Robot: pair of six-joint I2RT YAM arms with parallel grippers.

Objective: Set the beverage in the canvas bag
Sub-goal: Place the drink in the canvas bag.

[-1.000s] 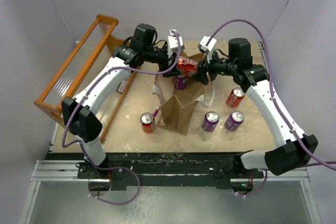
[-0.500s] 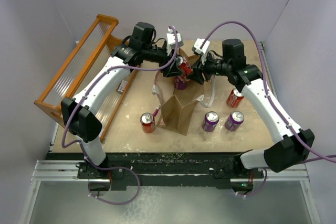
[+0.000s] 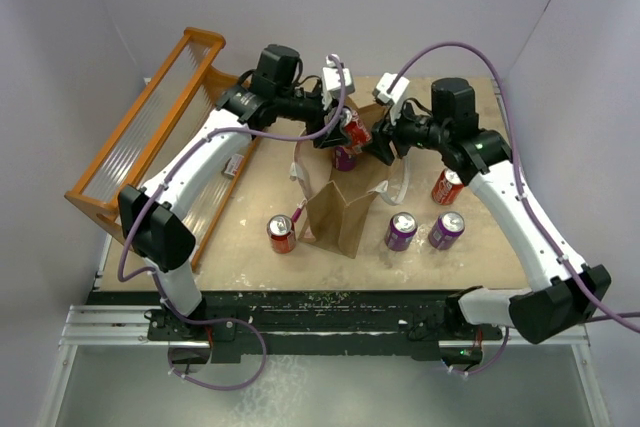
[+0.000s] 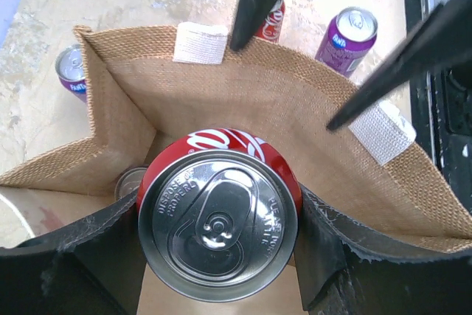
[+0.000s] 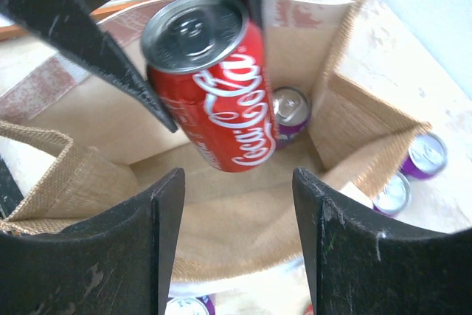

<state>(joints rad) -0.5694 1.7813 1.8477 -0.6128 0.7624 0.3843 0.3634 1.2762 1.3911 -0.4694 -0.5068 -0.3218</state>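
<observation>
The beverage, a red Coca-Cola can (image 4: 220, 219), hangs tilted over the mouth of the canvas bag (image 3: 340, 212). My left gripper (image 4: 220, 237) is shut on its sides, top end toward the wrist camera. In the top view the red can (image 3: 357, 128) sits between the two wrists above the bag's far end. My right gripper (image 5: 237, 182) is open over the bag's right side, the woven bag wall (image 5: 74, 175) below its fingers, nothing pinched. It faces the held can (image 5: 214, 86). A purple can (image 5: 289, 108) stands inside on the bag's floor.
An orange slatted rack (image 3: 150, 137) leans along the table's left side. Loose cans stand on the table near the bag: a red one (image 3: 282, 234) on the left, two purple ones (image 3: 401, 231) (image 3: 446, 230) and another red one (image 3: 448, 186) on the right.
The right arm swung a little left toward the can, then drew back right. The left gripper kept the can over the bag's mouth, almost still.
</observation>
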